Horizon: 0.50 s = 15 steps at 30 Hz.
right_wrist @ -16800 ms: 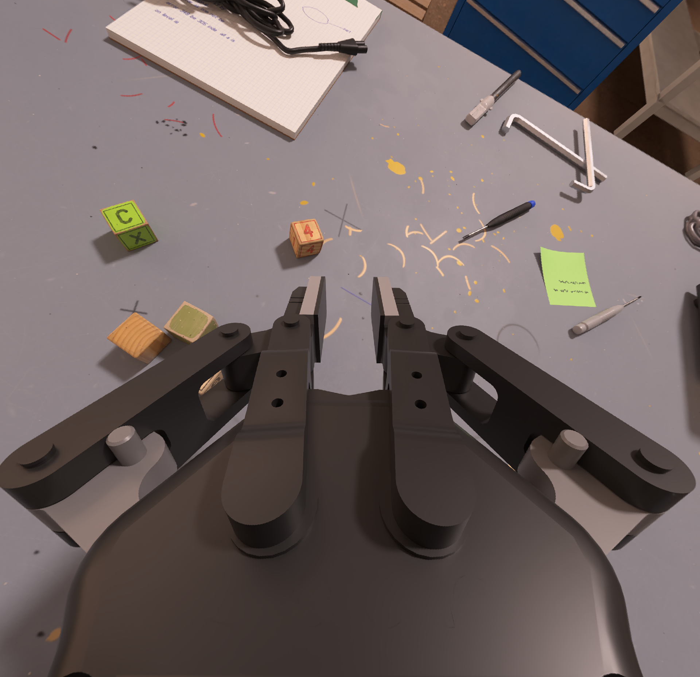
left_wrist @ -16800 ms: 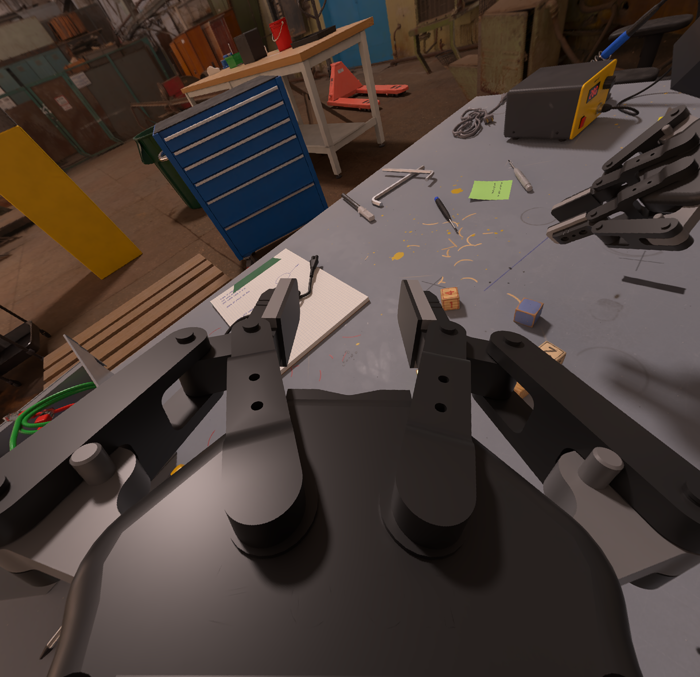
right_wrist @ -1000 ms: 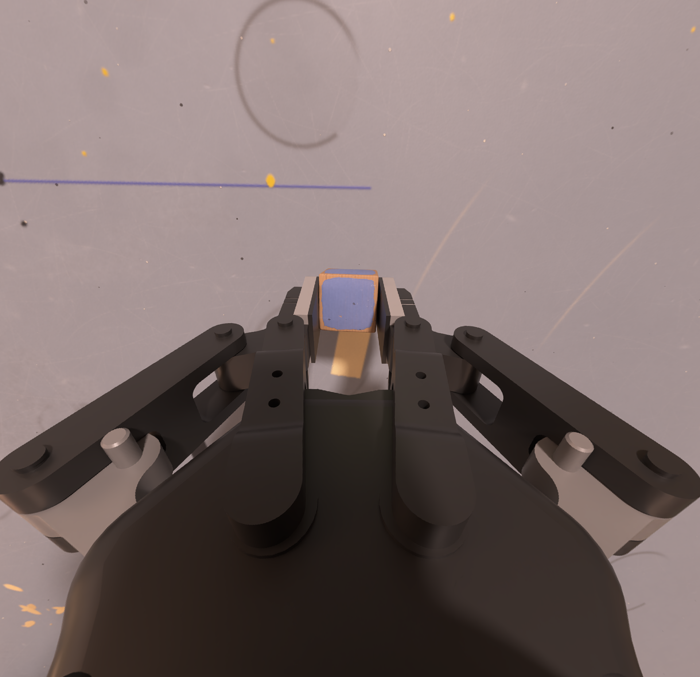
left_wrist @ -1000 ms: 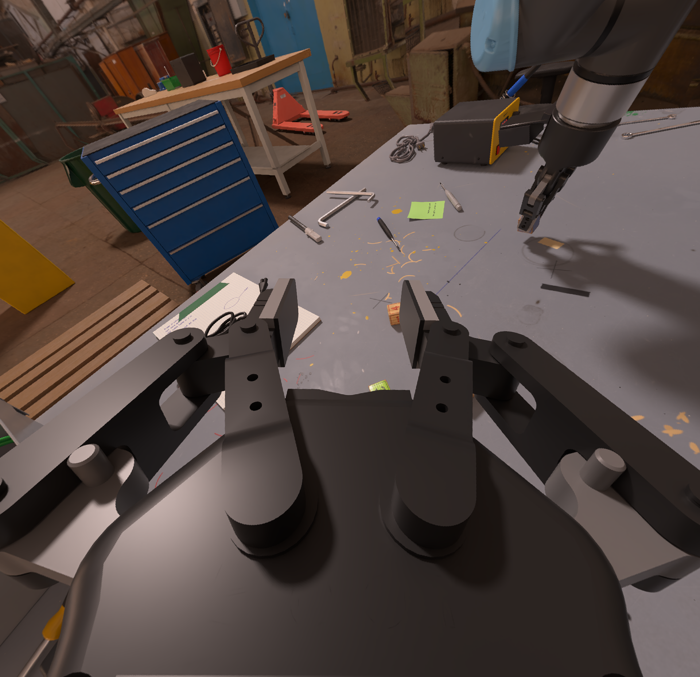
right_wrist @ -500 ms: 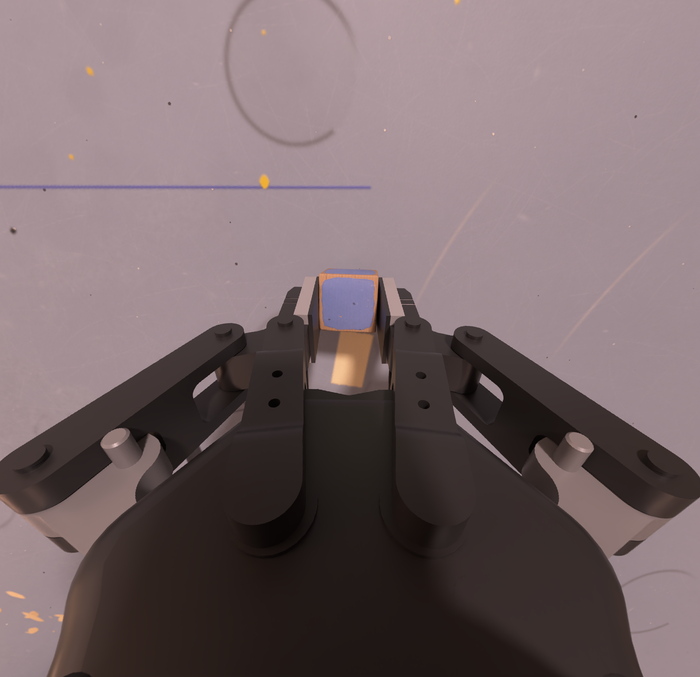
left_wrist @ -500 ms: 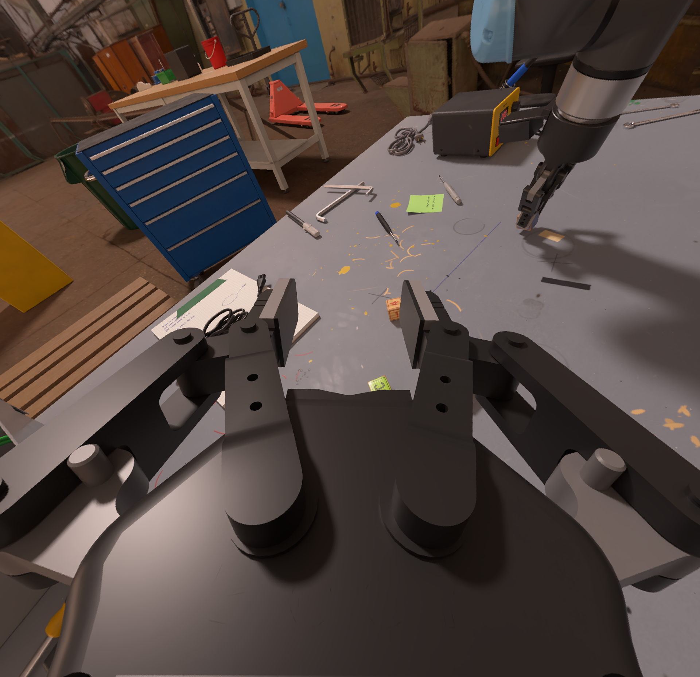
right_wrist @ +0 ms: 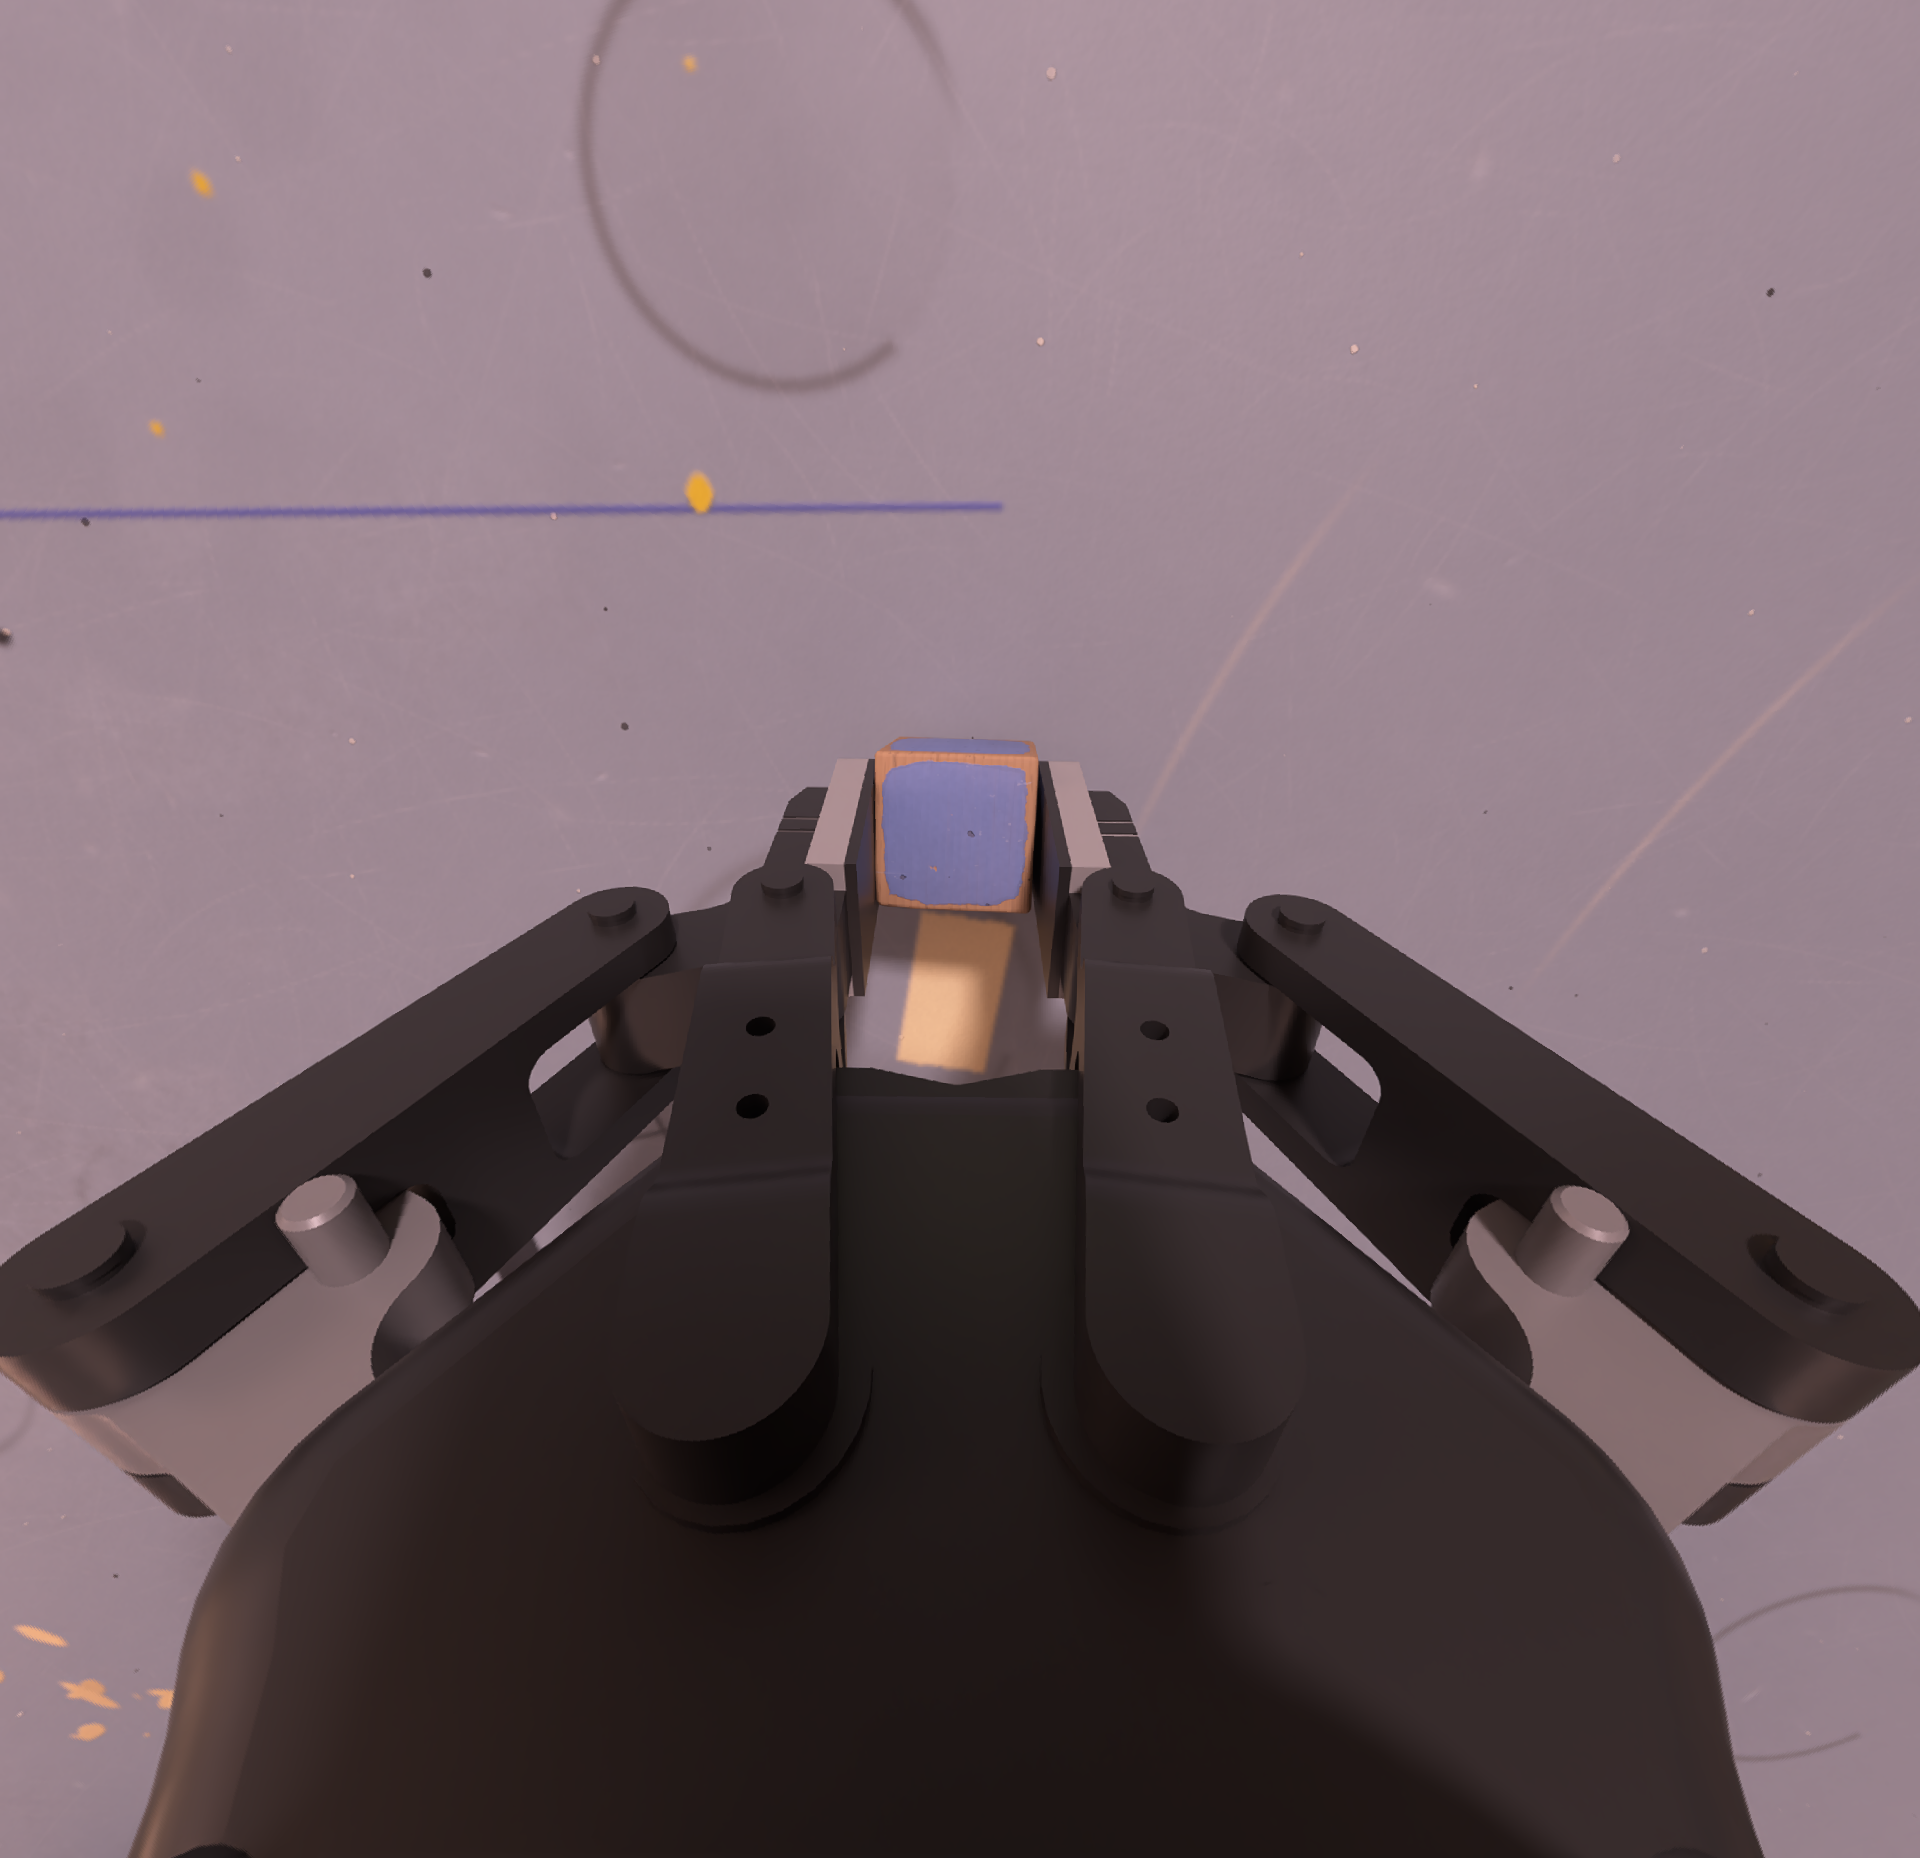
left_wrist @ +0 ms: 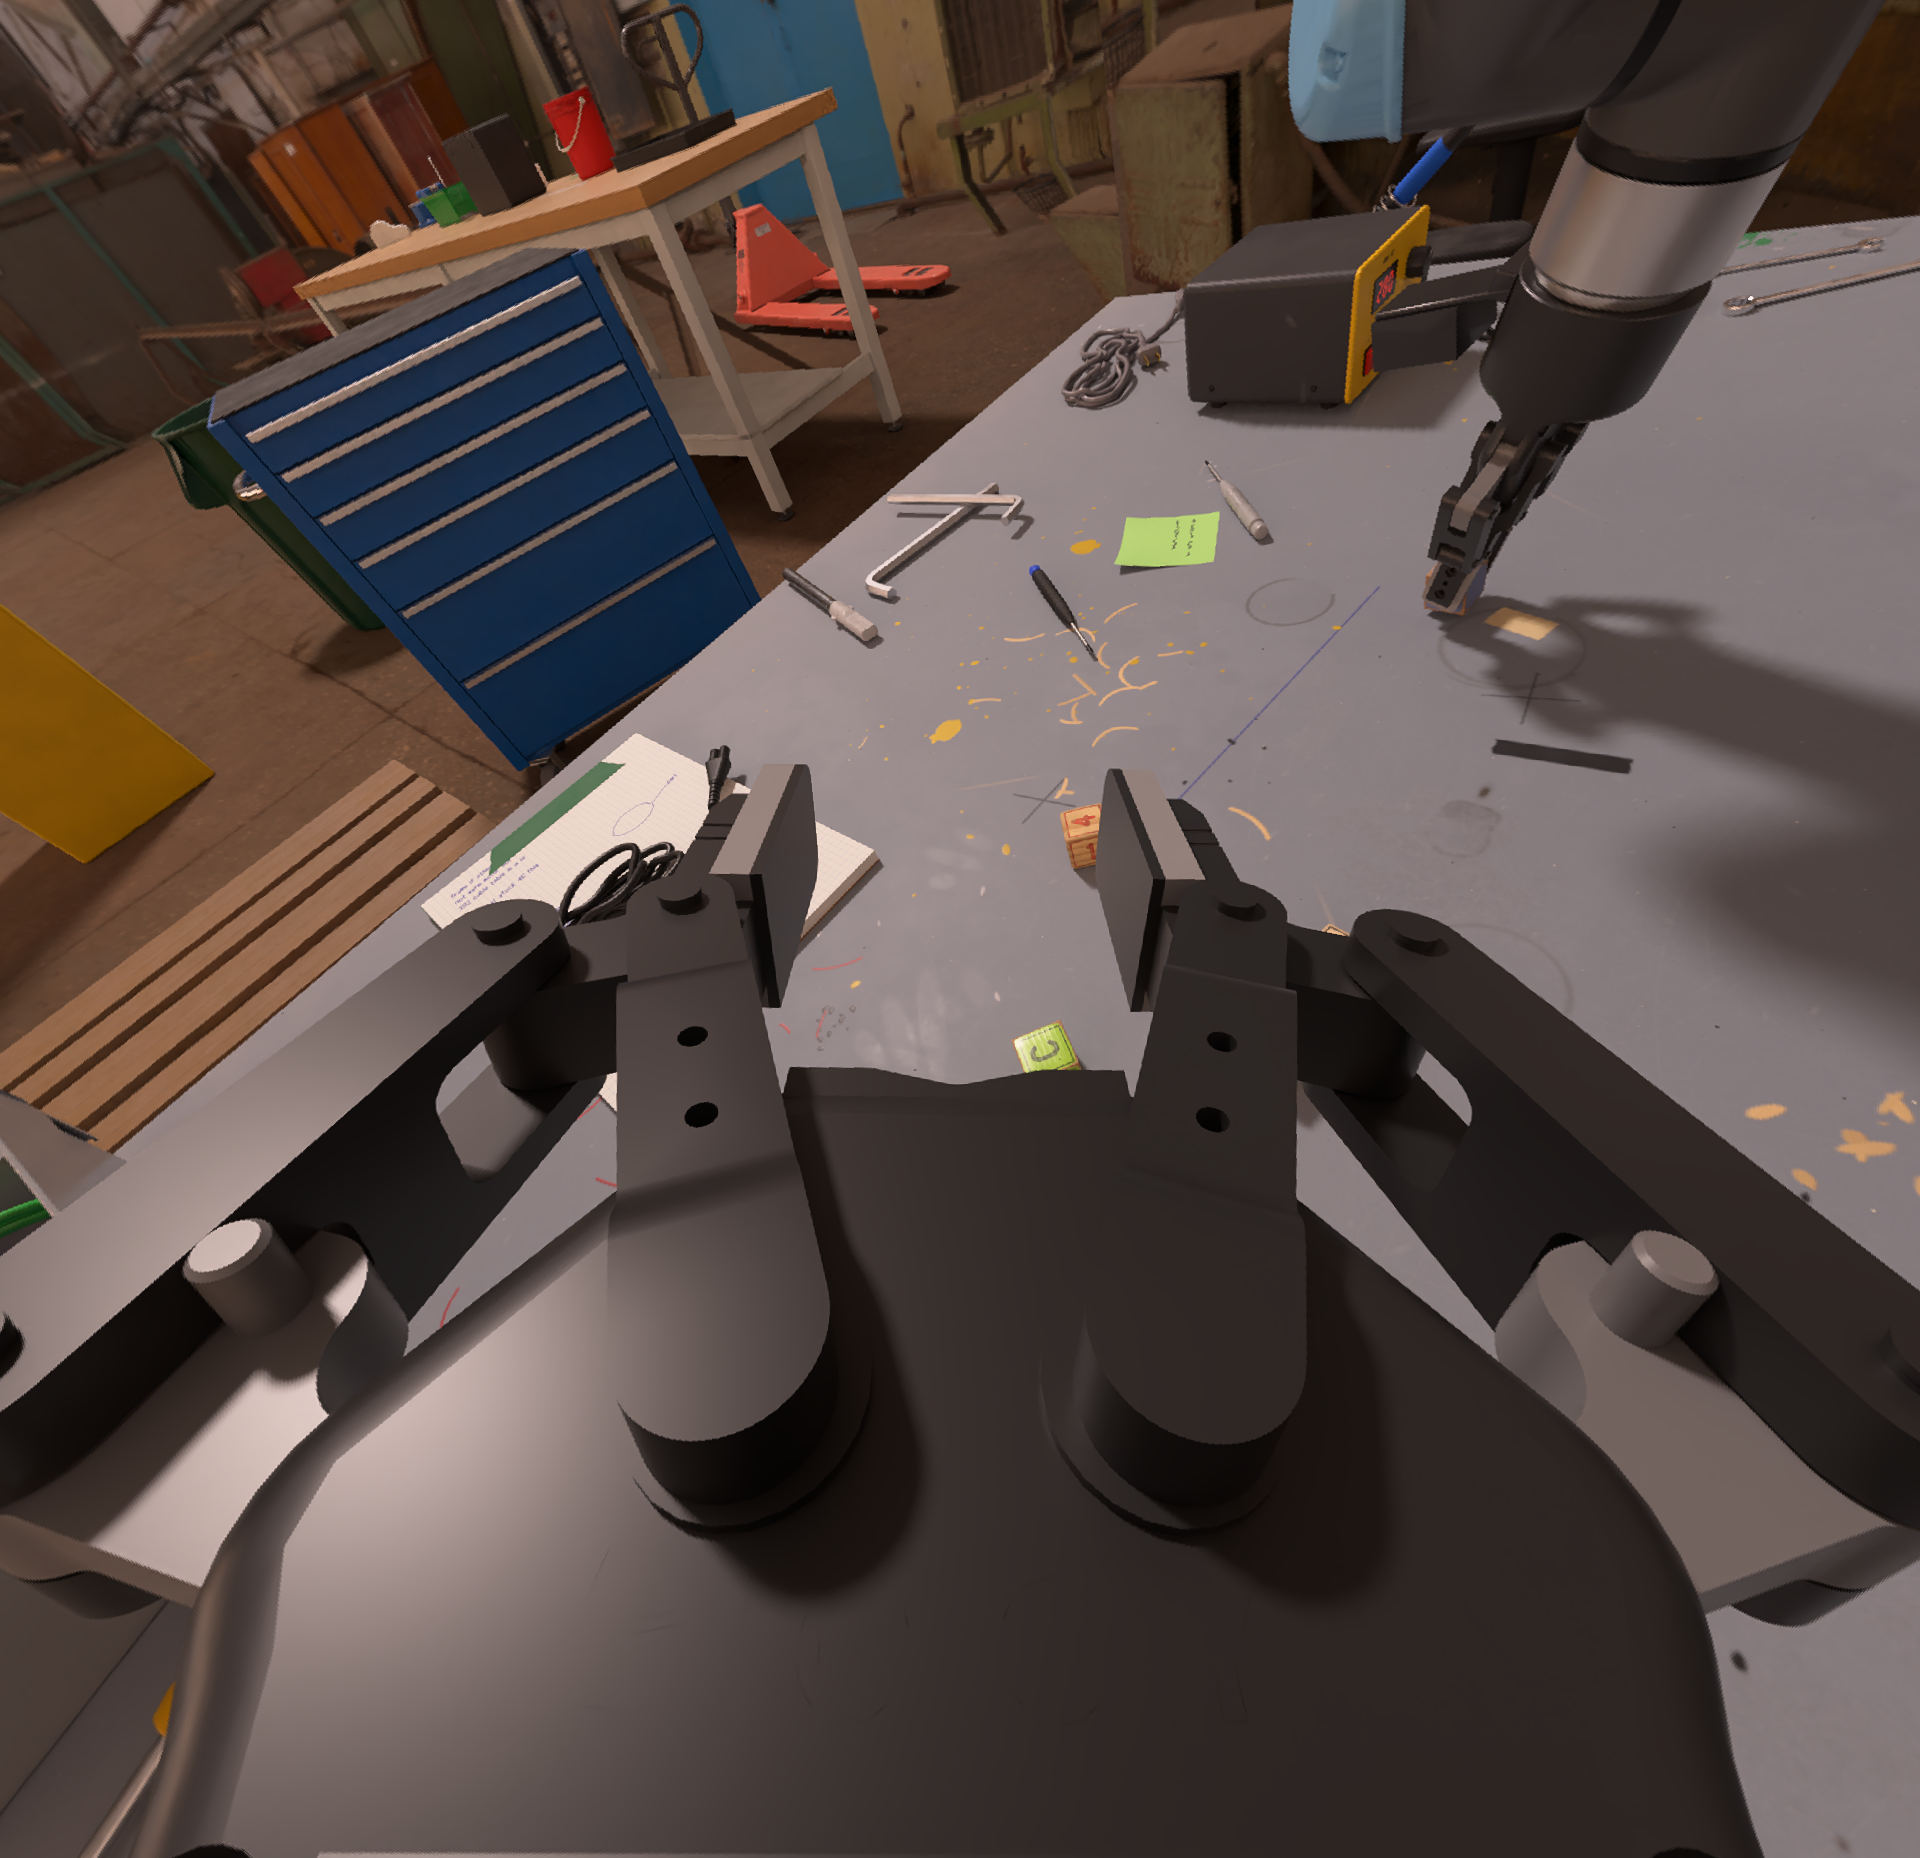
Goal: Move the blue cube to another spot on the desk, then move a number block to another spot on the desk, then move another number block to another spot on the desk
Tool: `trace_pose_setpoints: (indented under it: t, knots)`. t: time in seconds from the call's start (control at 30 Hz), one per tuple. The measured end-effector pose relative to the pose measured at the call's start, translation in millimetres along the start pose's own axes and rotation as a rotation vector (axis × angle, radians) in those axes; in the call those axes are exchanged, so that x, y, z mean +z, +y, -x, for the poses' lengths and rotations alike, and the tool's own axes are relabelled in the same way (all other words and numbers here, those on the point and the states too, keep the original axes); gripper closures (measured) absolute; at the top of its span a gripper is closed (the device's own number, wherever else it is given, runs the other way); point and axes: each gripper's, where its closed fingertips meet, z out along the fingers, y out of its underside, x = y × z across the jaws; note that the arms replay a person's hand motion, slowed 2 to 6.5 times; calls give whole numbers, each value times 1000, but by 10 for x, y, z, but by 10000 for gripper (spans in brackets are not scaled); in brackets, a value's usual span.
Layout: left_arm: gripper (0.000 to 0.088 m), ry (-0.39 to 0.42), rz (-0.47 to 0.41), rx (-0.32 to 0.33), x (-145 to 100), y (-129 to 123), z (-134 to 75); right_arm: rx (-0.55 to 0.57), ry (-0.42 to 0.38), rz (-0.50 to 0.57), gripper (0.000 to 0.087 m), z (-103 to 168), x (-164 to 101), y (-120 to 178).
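My right gripper (right_wrist: 956,821) is shut on the blue cube (right_wrist: 954,840), a wooden block with blue faces, and holds it low over the grey desk (right_wrist: 1455,458). I cannot tell whether the cube touches the desk. In the left wrist view the right gripper (left_wrist: 1455,587) hangs at the far right, its tips close to the desk. My left gripper (left_wrist: 951,858) is open and empty above the desk. An orange number block (left_wrist: 1081,834) lies just beyond its right finger. A green letter block (left_wrist: 1044,1048) lies below, between the fingers.
A notepad with a black cable (left_wrist: 644,852) lies left of my left gripper. Farther off are a pen (left_wrist: 1060,608), hex keys (left_wrist: 935,530), a green sticky note (left_wrist: 1169,539) and a soldering station (left_wrist: 1299,322). A blue drawer cabinet (left_wrist: 488,499) stands beside the desk's left edge.
My right gripper has come down closer to the desk with the blue cube still in it. My left gripper stays open and has shifted only slightly.
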Motion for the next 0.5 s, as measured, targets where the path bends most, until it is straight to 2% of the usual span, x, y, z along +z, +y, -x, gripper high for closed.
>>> trace_pose_setpoints:
  t: [0.5]
  knots:
    - [385,3,9,10,26,17,-20,1,0,-1,613,-38,30,18]
